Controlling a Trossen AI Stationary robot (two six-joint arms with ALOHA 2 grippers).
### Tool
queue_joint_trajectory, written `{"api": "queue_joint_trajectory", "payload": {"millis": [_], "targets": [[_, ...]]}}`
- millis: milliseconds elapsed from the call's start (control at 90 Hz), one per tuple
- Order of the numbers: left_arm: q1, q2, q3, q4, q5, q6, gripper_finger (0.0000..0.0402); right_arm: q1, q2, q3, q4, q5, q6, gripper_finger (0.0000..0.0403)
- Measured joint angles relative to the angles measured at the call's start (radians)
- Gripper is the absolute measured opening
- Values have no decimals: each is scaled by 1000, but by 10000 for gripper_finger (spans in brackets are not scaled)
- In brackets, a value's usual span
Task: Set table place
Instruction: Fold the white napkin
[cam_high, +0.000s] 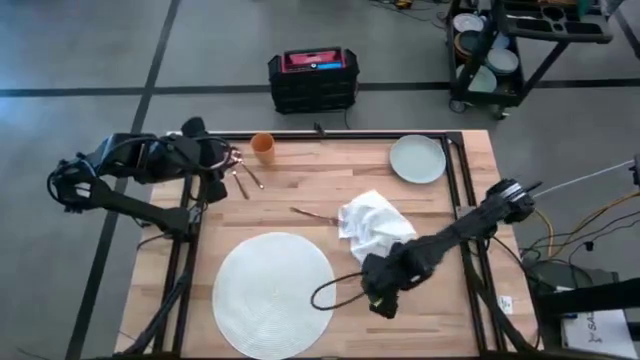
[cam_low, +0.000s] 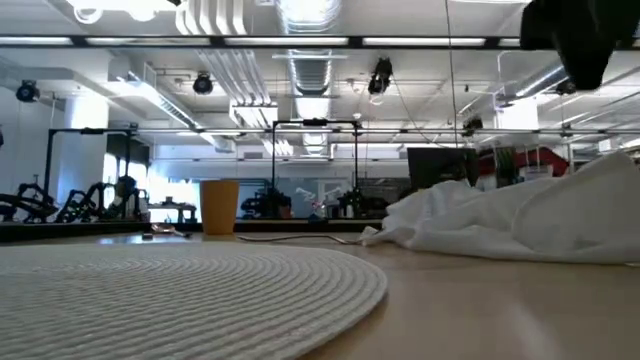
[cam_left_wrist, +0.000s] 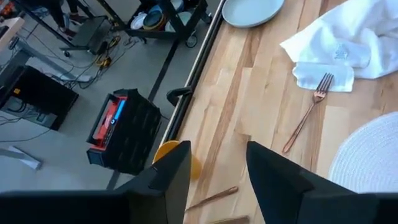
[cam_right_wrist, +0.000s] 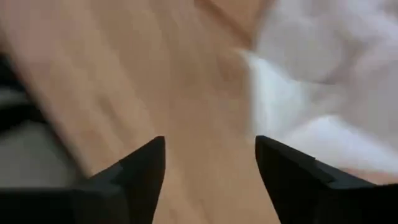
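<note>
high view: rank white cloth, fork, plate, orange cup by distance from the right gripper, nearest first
From the right gripper:
1. white cloth, just beyond it at mid-table.
2. fork, left of the cloth.
3. plate, far right corner.
4. orange cup, far edge, near the left gripper.

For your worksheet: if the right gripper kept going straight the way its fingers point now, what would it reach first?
Probably the bare tabletop: the open right gripper points at the table beside the crumpled white cloth, though depth is hard to judge.
</note>
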Motion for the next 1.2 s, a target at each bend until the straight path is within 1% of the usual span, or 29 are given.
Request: {"api": "queue_joint_trajectory", "payload": {"millis": [89, 300, 456, 556, 722, 878, 1044, 1200], "targets": [[0, 0, 0, -12, 0, -13, 134, -35, 43, 56, -62, 41, -140, 223], [0, 2, 0, -16, 0, -22, 128, -82, 91, 97, -49, 41, -370, 212], [0, 5, 0, -17, 0, -22, 134, -77, 115, 94, -43, 4, -482, 224], [0, 12, 0, -16, -3, -22, 144, -72, 144, 92, -39, 6, -551, 238], [0, 29, 0, -17, -25, -22, 165, -73, 195, 91, -33, 16, -607, 256], [0, 45, 0, -18, -26, -22, 182, -73, 225, 87, -32, 16, -612, 263], [0, 56, 0, -20, -26, -22, 192, -68, 227, 78, -30, 14, -588, 257], [0, 58, 0, -28, -26, -22, 189, -68, 231, 60, -18, 14, -583, 244]]}}
